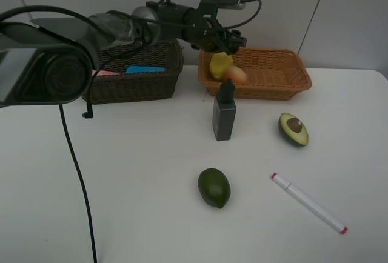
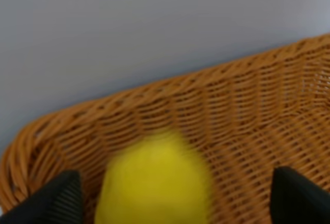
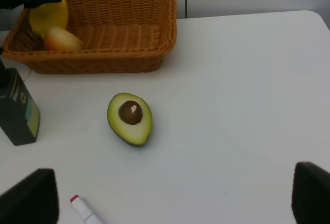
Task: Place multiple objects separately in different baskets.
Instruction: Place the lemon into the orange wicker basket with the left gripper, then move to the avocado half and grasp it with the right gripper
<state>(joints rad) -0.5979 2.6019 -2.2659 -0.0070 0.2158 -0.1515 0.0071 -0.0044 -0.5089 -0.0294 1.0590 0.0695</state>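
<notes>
Yellow lemon (image 1: 220,65), blurred, low in the left end of the tan wicker basket (image 1: 267,88), upper middle of the high frame, beside the peach (image 1: 236,74). Left gripper (image 1: 223,43) above it, jaws spread, neither finger touching the fruit. Best to lift straight up past the rim before swinging off. Dark grey bottle (image 1: 224,117) stands just before that basket end and is easily clipped. Right gripper (image 3: 170,195) spread, empty, above the tabletop (image 1: 121,184) near the halved avocado (image 3: 130,118). Whole avocado (image 1: 214,187) and marker (image 1: 309,203) lie lower.
</notes>
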